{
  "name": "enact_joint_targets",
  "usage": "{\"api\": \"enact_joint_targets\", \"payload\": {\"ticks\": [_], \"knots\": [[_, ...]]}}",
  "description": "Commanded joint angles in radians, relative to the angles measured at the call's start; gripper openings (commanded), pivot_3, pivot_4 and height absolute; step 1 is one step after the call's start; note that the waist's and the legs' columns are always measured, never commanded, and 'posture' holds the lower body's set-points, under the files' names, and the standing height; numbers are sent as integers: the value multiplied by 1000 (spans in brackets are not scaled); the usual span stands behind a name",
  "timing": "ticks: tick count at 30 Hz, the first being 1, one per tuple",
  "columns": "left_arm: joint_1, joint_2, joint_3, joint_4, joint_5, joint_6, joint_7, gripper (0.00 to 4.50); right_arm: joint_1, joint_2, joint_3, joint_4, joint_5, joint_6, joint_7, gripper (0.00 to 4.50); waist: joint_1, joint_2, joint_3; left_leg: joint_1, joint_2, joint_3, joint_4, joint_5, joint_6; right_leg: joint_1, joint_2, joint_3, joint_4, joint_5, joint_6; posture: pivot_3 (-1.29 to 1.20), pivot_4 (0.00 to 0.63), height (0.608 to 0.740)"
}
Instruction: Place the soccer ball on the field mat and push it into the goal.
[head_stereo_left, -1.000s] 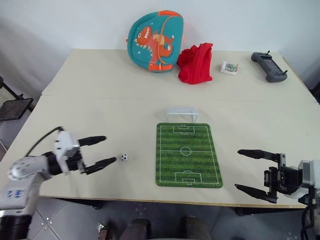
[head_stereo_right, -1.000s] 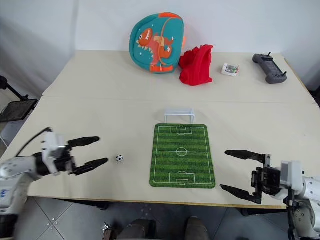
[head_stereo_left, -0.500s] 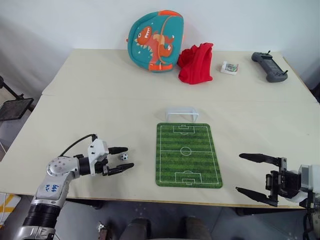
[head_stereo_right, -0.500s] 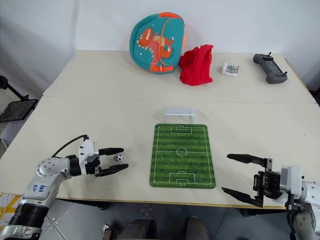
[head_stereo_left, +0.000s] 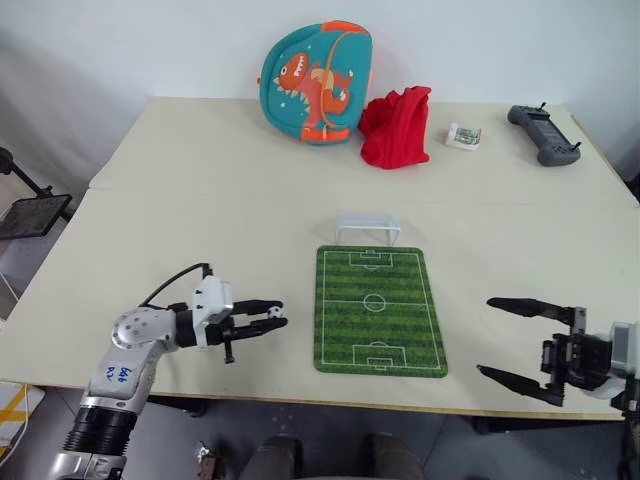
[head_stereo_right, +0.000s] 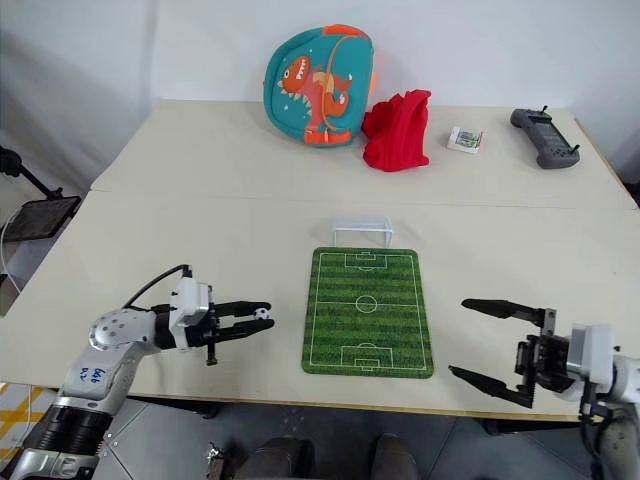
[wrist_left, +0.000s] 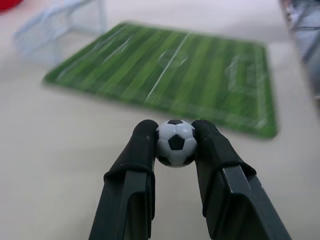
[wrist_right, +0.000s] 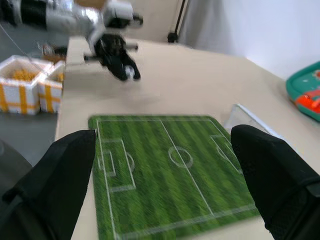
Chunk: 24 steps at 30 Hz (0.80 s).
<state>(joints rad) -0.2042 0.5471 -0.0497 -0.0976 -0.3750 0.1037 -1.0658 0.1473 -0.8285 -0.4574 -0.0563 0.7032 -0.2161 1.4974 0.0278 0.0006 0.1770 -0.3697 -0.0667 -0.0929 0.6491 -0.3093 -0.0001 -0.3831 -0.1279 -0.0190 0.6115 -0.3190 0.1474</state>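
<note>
Ball (wrist_left: 175, 142) clamped btwn the two black fingers (wrist_left: 131, 175) of the left end effector (head_stereo_left: 268, 320), at the fingertips; wrist view shows both fingers pressed on its sides. Ball sits just off the mat's (head_stereo_left: 378, 310) left edge, low over the surface (head_stereo_left: 200, 210) — whether it's lifted clear or touching the top I can't tell.

Step in hand, as I read it: grasp done, carry to the mat is next. Nothing on the mat yet.

Layout from head view, w/ mat centre as clock hub: goal (head_stereo_left: 368, 227) at 12 o'clock, just past the mat's far short edge, mouth facing the mat. Ball + left end effector at approx 9 o'clock, slightly toward 8. Right end effector (head_stereo_left: 516, 340) at approx 4 o'clock, off the mat, fingers wide apart, holding nothing.

Next move calls for: short carry toward 3 o'clock, onto the green, pref. on the centre line so the push runs straight to 12. Set down low, then part the fingers gently — tiny round ball, prob. rolls at the slightest nudge. Then push toward 12 w/ a fingertip, light, aimed btwn the posts. Goal looks light, may shift if hit.
</note>
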Motion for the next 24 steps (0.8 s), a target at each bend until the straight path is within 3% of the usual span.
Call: {"api": "enact_joint_targets", "payload": {"ticks": [1,4,9,16,24], "knots": [[-11,-41,-97,-143,48,104,97,874,13,-94,-97,85,-9,4,86,4500,0,0,0,0,-1,0,0,0,1,0,0,0,-1,0,0,0,150,740],[-32,-144,-232,-168,145,152,205,874,84,-188,-112,112,22,-10,117,4500,2,1,0,0,-1,0,0,0,1,1,0,0,-2,0,1,0,150,740],[-62,-229,-353,-120,255,115,263,874,154,-218,-96,17,66,24,117,4500,-3,0,0,0,-1,2,0,1,2,1,1,0,-3,0,1,0,150,740],[-109,-234,-449,-78,340,79,242,874,166,-175,-83,-67,49,69,76,4500,2,0,0,0,-1,3,1,1,2,3,2,1,-5,1,2,0,150,740],[-103,-229,-472,-71,356,100,229,874,165,-126,-75,-105,31,84,47,4500,5,0,0,0,-2,2,1,1,3,3,0,1,-6,1,3,0,150,740]]}}
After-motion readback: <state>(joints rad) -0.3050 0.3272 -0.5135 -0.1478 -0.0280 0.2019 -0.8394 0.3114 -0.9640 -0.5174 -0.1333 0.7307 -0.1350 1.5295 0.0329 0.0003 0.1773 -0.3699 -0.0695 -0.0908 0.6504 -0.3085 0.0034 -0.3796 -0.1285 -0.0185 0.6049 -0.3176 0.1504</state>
